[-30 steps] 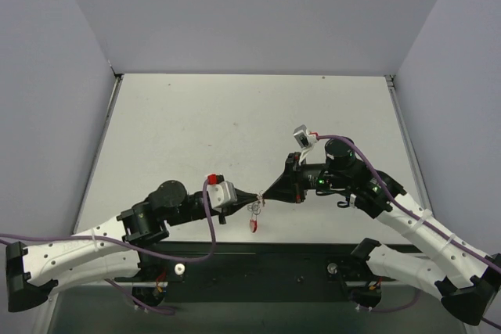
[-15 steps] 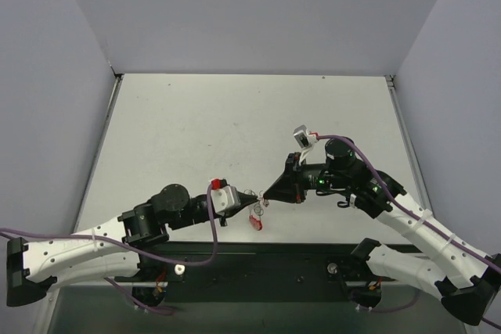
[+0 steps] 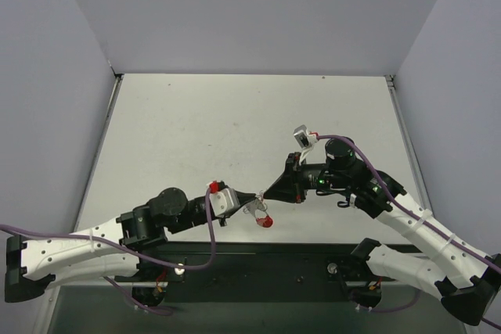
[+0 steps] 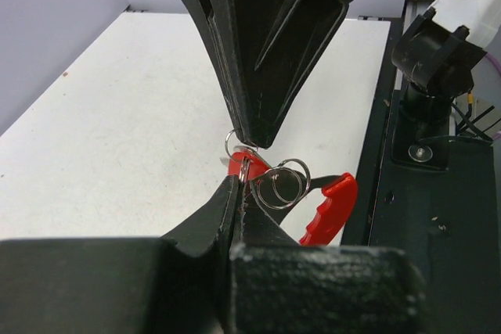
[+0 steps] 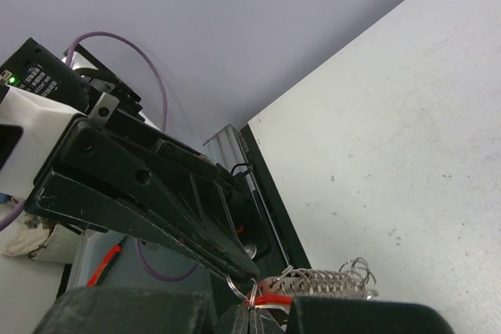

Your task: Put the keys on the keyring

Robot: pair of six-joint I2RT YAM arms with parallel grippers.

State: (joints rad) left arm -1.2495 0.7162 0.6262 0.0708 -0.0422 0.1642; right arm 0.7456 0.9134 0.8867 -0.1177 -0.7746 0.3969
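Holding the keyring (image 4: 329,207) midair by its wire rings (image 4: 283,181) in left gripper (image 4: 239,187), pinched closed, with the red clip dangling over the table (image 4: 117,115). Pinching one of the wire rings in right gripper (image 4: 249,143), also closed, tip to tip with left. Probably mid-threading: hold both grips firm, rotate the ring slowly along its coil, avoid pulling apart. No containers in view.

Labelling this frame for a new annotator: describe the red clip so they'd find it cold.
At the front edge of the table, left end effector meets right end effector tip to tip. The clip sits just nearer the bases, joined to silver rings. Unlike the wire rings, it's red, curved and chunky.
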